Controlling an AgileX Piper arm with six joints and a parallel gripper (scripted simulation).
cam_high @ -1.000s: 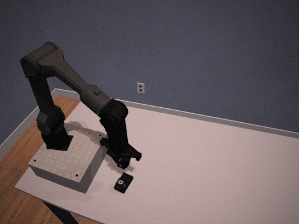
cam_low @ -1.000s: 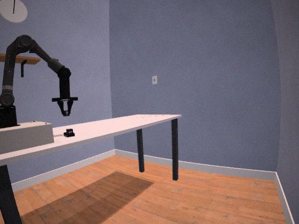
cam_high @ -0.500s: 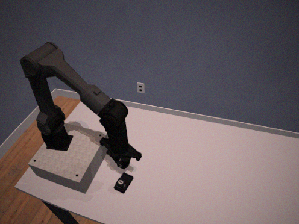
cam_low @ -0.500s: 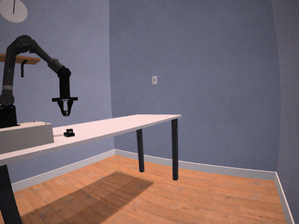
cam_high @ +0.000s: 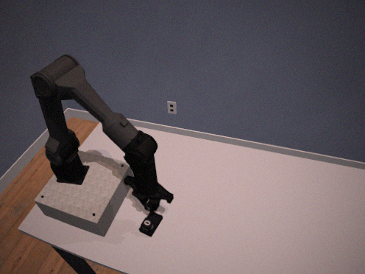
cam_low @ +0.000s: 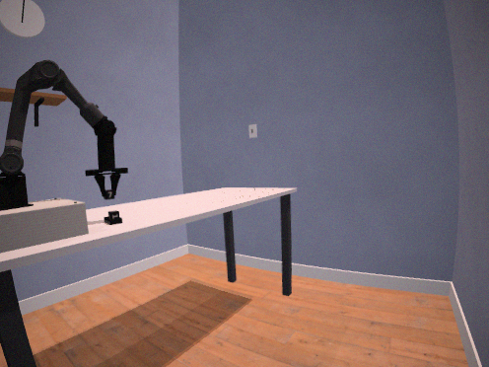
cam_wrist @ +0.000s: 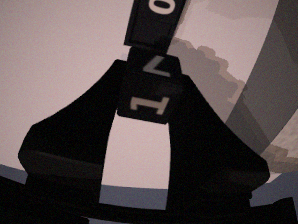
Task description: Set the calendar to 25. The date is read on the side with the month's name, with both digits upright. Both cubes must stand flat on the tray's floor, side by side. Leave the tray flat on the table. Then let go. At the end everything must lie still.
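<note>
— Blue-grey walls (cam_low: 345, 99), white skirting board (cam_low: 345, 276), wooden plank floor (cam_low: 320, 326) with a darker brown table shadow.

— Long white table (cam_low: 207, 202) on dark legs (cam_low: 286, 242). White wall socket (cam_low: 252, 130), round clock (cam_low: 22, 17) top left, wooden shelf (cam_low: 49, 98) beneath. Dim light.
</note>
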